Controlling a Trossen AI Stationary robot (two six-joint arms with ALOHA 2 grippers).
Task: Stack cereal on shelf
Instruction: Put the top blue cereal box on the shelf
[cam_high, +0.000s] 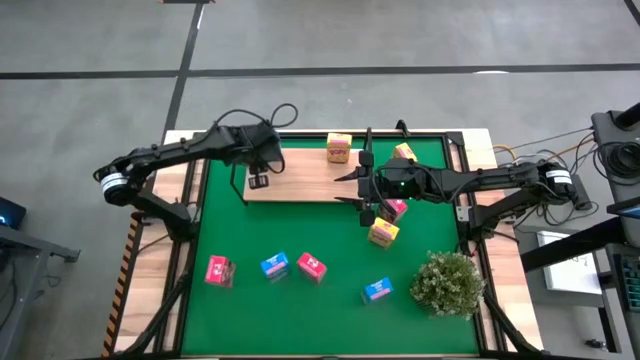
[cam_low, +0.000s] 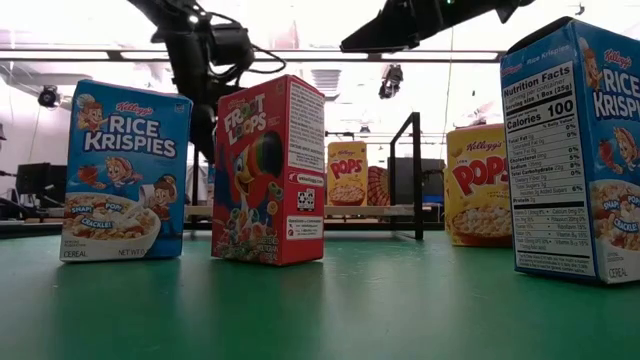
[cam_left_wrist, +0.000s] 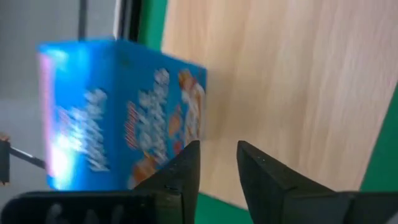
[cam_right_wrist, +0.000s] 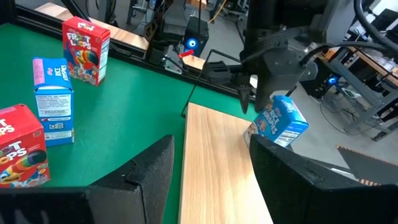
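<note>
The shelf (cam_high: 300, 180) is a light-wood board with black posts at the far side of the green mat. One yellow cereal carton (cam_high: 339, 148) stands on its far edge. My left gripper (cam_right_wrist: 249, 104) points steeply down over the board's left end, its fingers a narrow gap apart with nothing between them (cam_left_wrist: 217, 163). A blue cereal carton (cam_right_wrist: 280, 121) sits tilted just under and beside it, its lower edge on the board. My right gripper (cam_high: 345, 188) hovers open and level over the board's right part, holding nothing. My left gripper has the blue carton (cam_left_wrist: 118, 112) beside the outer side of one finger (cam_left_wrist: 183, 165), not between the two. Whether that finger touches the carton's printed face I cannot tell. The fingers come from above, slanting down.
On the mat near the front lie a pink carton (cam_high: 219, 270), a blue one (cam_high: 274, 266), a red one (cam_high: 311, 266) and another blue one (cam_high: 377, 290). More cartons (cam_high: 384, 232) lie under my right arm. A bushy plant (cam_high: 447, 283) stands at the near right.
</note>
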